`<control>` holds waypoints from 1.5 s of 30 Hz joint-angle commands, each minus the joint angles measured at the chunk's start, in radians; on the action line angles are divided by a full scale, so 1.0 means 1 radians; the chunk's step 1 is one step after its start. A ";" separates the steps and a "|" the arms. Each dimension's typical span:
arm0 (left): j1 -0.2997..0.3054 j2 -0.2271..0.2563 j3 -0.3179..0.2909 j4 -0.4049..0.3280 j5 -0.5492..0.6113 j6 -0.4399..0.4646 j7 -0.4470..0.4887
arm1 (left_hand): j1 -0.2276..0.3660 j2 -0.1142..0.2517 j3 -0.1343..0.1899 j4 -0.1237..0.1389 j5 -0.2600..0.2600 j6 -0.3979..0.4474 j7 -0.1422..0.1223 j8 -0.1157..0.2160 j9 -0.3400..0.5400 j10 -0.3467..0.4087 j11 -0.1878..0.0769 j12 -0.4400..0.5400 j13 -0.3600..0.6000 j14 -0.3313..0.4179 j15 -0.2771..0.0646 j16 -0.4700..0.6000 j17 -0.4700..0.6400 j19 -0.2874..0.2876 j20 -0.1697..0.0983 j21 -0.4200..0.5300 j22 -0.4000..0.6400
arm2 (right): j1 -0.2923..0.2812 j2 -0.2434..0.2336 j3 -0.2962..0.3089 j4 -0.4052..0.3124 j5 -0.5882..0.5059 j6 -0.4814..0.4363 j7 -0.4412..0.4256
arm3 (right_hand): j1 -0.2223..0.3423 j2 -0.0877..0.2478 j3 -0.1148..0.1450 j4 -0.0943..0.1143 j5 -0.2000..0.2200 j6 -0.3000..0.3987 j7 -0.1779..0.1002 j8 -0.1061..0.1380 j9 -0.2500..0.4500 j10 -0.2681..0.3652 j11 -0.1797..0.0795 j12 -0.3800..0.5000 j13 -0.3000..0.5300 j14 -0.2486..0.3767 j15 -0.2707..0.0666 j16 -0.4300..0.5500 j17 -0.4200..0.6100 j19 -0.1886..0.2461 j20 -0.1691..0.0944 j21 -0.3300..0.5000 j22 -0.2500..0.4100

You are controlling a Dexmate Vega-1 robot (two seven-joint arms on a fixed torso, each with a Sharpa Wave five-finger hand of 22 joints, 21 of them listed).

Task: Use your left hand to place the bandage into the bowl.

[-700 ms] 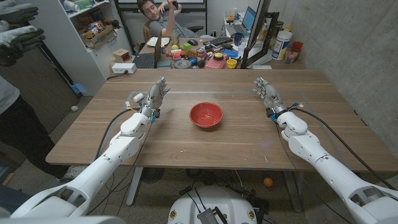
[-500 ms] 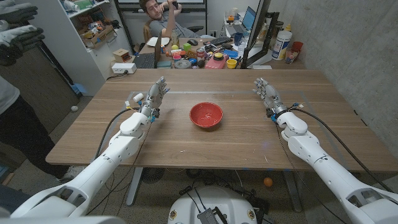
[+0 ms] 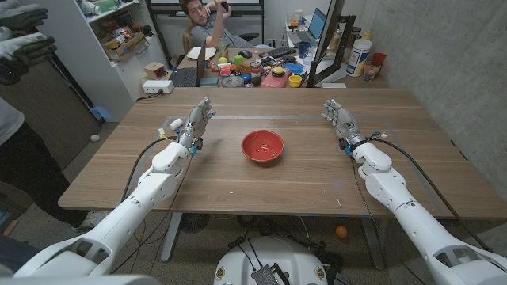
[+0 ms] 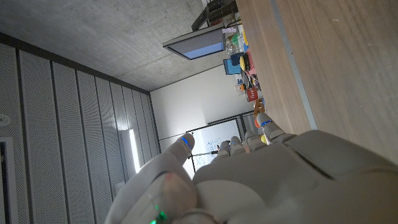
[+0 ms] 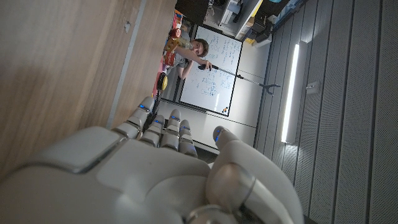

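Note:
The red bowl [image 3: 262, 146] stands empty at the middle of the wooden table [image 3: 301, 182]. The bandage [image 3: 176, 123], a small white roll, lies near the table's left edge, just left of my left hand [image 3: 199, 121]. That hand holds nothing; its fingers are straight and point to the far edge, close beside the roll. Whether it touches the roll I cannot tell. My right hand [image 3: 338, 118] stands the same way at the far right, empty, well away from the bowl. The wrist views show the backs of my left hand [image 4: 249, 180] and my right hand [image 5: 155, 180] against the room beyond, with bare wood along one side.
Beyond the table's far edge a cluttered desk [image 3: 261, 71] holds cups and bottles, with a seated person [image 3: 202, 24] behind it. Another person [image 3: 16, 158] stands at the left edge of the picture. Black cables [image 3: 142, 162] run along both forearms.
Both hands, the bowl and the bandage stay where they were. The seated person at the back has shifted slightly.

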 commanded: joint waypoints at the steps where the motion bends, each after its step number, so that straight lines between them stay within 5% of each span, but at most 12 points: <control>1: 0.005 -0.004 -0.008 -0.002 0.004 0.004 -0.007 | 0.002 0.074 0.008 -0.002 -0.001 -0.104 -0.003 0.006 0.004 -0.154 -0.006 0.007 0.004 -0.154 -0.031 0.009 0.001 -0.086 -0.092 0.005 0.004 | -0.008 0.036 0.046 0.003 -0.040 -0.018 0.030 | 0.009 0.035 0.008 -0.001 0.005 0.007 0.002 0.006 0.002 0.006 -0.001 0.006 0.002 0.009 -0.015 0.007 0.002 0.003 -0.052 0.004 0.005; 21: 0.003 0.002 -0.006 0.006 0.062 -0.022 0.029 | -0.002 0.074 0.015 -0.002 -0.006 -0.103 -0.006 0.008 0.004 -0.149 -0.008 0.010 0.005 -0.153 -0.032 0.011 0.001 -0.085 -0.090 0.005 0.004 | 0.004 0.062 0.062 0.016 -0.064 -0.026 0.048 | 0.008 0.034 0.017 -0.002 0.004 0.007 0.002 0.005 0.002 0.006 -0.003 0.005 0.002 0.009 -0.016 0.007 0.002 0.004 -0.052 0.002 0.005; 22: 0.004 0.015 0.000 -0.002 0.113 -0.030 0.068 | -0.002 0.072 0.016 -0.004 -0.007 -0.104 -0.016 0.008 0.004 -0.148 -0.011 0.010 0.005 -0.151 -0.026 0.012 0.001 -0.084 -0.078 0.006 0.004 | 0.004 0.063 0.062 0.015 -0.065 -0.026 0.049 | 0.008 0.034 0.017 -0.002 0.004 0.008 0.003 0.005 0.002 0.006 -0.002 0.005 0.002 0.009 -0.016 0.007 0.002 0.004 -0.052 0.002 0.005; 24: 0.012 0.047 0.009 -0.038 0.251 -0.028 0.189 | 0.023 0.032 0.010 -0.047 -0.013 -0.083 -0.072 0.019 0.006 -0.116 -0.020 0.021 0.005 -0.129 0.019 0.009 -0.009 -0.058 -0.011 0.013 0.001 | 0.002 0.064 0.064 0.014 -0.065 -0.027 0.048 | 0.008 0.034 0.018 -0.002 0.004 0.008 0.001 0.005 0.002 0.006 0.000 0.005 0.002 0.010 -0.017 0.007 0.002 0.004 -0.051 0.002 0.005; 25: 0.017 0.064 0.010 -0.064 0.315 -0.011 0.246 | 0.051 -0.001 0.004 -0.083 -0.016 -0.016 -0.128 0.039 0.007 -0.019 -0.021 0.045 0.008 -0.051 0.073 0.020 -0.008 -0.027 0.065 0.016 -0.001 | 0.001 0.064 0.064 0.013 -0.066 -0.028 0.049 | 0.008 0.034 0.019 -0.002 0.004 0.008 0.002 0.005 0.002 0.006 -0.001 0.005 0.002 0.010 -0.016 0.007 0.002 0.004 -0.052 0.002 0.005; 27: 0.028 0.084 0.005 -0.105 0.385 0.025 0.312 | 0.070 -0.016 0.003 -0.105 -0.015 0.018 -0.149 0.046 0.008 0.033 -0.021 0.055 0.010 -0.004 0.077 0.025 -0.007 -0.002 0.112 0.020 -0.001 | 0.000 0.064 0.066 0.012 -0.067 -0.028 0.047 | 0.008 0.034 0.020 -0.002 0.004 0.007 0.002 0.005 0.002 0.006 -0.001 0.005 0.002 0.010 -0.015 0.007 0.002 0.004 -0.052 0.002 0.005; 34: 0.034 0.115 -0.014 -0.138 0.453 0.063 0.344 | 0.093 -0.015 0.011 -0.125 -0.014 0.027 -0.152 0.044 0.009 0.039 -0.015 0.050 0.013 0.022 0.078 0.022 -0.006 0.012 0.120 0.020 -0.001 | 0.002 0.068 0.069 0.022 -0.067 -0.023 0.054 | 0.008 0.034 0.022 -0.002 0.004 0.008 0.002 0.005 0.002 0.006 0.001 0.005 0.002 0.010 -0.015 0.007 0.002 0.004 -0.052 0.001 0.005; 38: 0.038 0.158 -0.018 -0.176 0.538 0.115 0.381 | 0.115 -0.032 0.010 -0.152 -0.016 0.027 -0.181 0.041 0.009 0.039 -0.017 0.045 0.013 0.030 0.082 0.017 -0.007 0.012 0.120 0.015 -0.002 | 0.003 0.070 0.069 0.027 -0.068 -0.022 0.056 | 0.008 0.033 0.024 -0.003 0.004 0.007 0.001 0.005 0.002 0.007 0.001 0.005 0.002 0.010 -0.016 0.007 0.002 0.004 -0.051 0.001 0.005; 41: 0.036 0.176 -0.029 -0.172 0.578 0.109 0.399 | 0.140 -0.040 0.010 -0.181 -0.020 0.043 -0.213 0.042 0.010 0.069 -0.029 0.050 0.016 0.105 0.063 0.034 0.001 0.045 0.134 0.021 0.000 | 0.002 0.070 0.068 0.028 -0.068 -0.023 0.061 | 0.008 0.033 0.024 -0.003 0.003 0.007 0.002 0.005 0.002 0.007 -0.001 0.005 0.002 0.010 -0.015 0.007 0.002 0.004 -0.051 0.000 0.005; 45: 0.033 0.211 -0.044 -0.176 0.641 0.119 0.424 | 0.140 -0.033 0.007 -0.179 -0.022 0.048 -0.216 0.040 0.011 0.093 -0.030 0.054 0.018 0.163 0.047 0.052 0.013 0.068 0.125 0.027 0.003 | 0.002 0.069 0.058 0.028 -0.071 -0.032 0.074 | 0.007 0.032 0.025 -0.003 0.003 0.008 0.002 0.005 0.003 0.008 0.002 0.005 0.002 0.010 -0.014 0.007 0.002 0.005 -0.051 0.000 0.005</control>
